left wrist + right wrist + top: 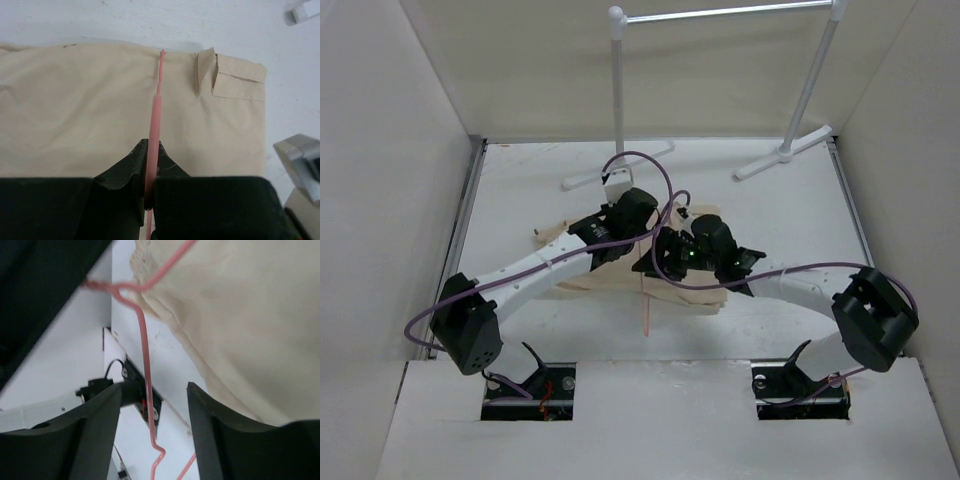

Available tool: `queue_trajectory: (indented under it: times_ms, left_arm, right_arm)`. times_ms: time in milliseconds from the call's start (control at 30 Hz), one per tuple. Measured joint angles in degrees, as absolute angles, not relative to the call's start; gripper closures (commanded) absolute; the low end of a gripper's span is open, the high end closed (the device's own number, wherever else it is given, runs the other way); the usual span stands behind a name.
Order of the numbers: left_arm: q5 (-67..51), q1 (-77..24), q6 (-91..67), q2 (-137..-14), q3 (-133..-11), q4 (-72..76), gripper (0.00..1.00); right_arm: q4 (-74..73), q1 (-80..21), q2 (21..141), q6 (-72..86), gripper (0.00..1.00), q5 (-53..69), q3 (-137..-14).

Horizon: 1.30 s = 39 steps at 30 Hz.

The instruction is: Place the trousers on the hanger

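Observation:
The beige trousers (692,291) lie folded flat in the middle of the table, mostly under both arms. My left gripper (638,216) is above them. In the left wrist view it (150,150) is shut on a straight run of the thin pink hanger (158,95), which is held above the trousers (75,105). My right gripper (672,256) is open. In the right wrist view (154,390) the hanger wire (144,350) passes between its fingers without touching them, and the trousers (240,315) lie on the table at the upper right. A piece of the hanger (647,312) sticks out toward the near edge.
The white pipe garment rack (618,90) stands at the back, its feet on the table behind the trousers; one foot (305,10) shows in the left wrist view. White walls close in the left and right sides. The arm bases sit in two cut-outs at the near edge.

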<state>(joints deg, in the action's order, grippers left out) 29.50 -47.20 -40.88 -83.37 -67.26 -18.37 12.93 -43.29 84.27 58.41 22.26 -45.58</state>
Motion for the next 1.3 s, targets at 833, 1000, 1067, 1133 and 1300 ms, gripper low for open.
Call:
queue_trajectory:
  times_ms: [833,1000,1067,1133,1300]
  left_arm:
    - [38.1,-53.3,-41.6,-79.9,-68.4,-18.7,1.00]
    - [39.1,-53.6,-41.6,-78.7,-68.6,-18.7,0.96]
    - [39.1,-53.6,-41.6,-78.0,-69.4,-18.7,0.90]
    - [38.9,-53.6,-41.6,-77.0,-71.0,-18.6,0.81]
    - [37.6,-52.2,-40.9,-74.0,-77.3,-17.3,0.59]
  right_arm:
    - [11.2,-50.7,79.6,53.7,0.96,14.3,-42.6]
    - [11.0,-51.5,78.2,52.7,1.00,12.6,-43.1]
    - [9.5,-51.6,76.2,51.9,1.00,11.9,-43.4]
    - [6.9,-51.5,73.0,50.9,1.00,10.7,-44.3]
    - [1.5,-51.0,65.7,48.3,1.00,9.4,-50.2]
